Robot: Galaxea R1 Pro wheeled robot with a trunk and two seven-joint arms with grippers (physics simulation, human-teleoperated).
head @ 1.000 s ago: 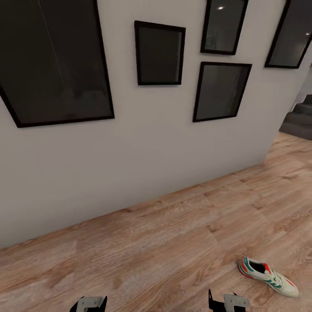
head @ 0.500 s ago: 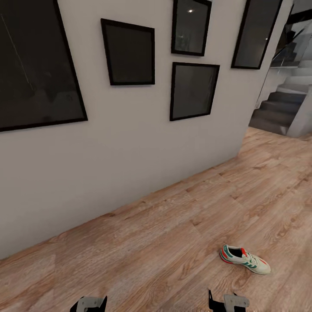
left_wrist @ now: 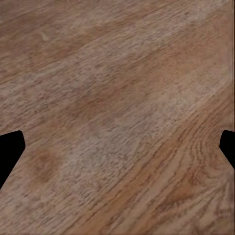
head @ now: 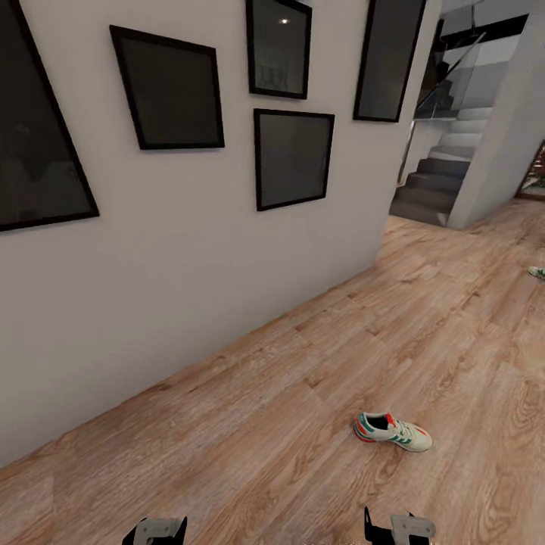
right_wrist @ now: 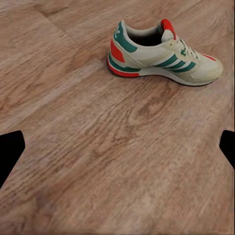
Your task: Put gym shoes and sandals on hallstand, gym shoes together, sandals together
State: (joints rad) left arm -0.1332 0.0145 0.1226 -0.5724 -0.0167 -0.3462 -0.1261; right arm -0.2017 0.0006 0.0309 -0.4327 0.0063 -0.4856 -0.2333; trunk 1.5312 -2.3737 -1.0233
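Nearest, at the bottom edge of the head view: left claw [head: 155, 530] and right claw [head: 400, 527], both low over the corridor floor [head: 303, 424], holding nothing. In each wrist view only dark fingertips at the two side edges, set wide apart, so both spread open, with bare planks between.

Just ahead of the right claw: one gym shoe [head: 392, 432] on its sole on the floor, red-orange heel toward the wall, toe pointing away from it. Seen up close in the right wrist view too, gym shoe [right_wrist: 164, 51], well clear of the fingers.

Changed over the last second: whole view swung rightward, so the shoe slid from the lower right corner toward the middle, the picture frames [head: 293, 157] drifted left, and the staircase [head: 439, 182] came into sight. Camera turn, not the shoe moving.

Farther off, at the right edge: a small white-and-green shape [head: 537, 272] on the floor, probably the second gym shoe, too small to be sure.

Judgement: turning to face the shoes; nothing lifted yet.
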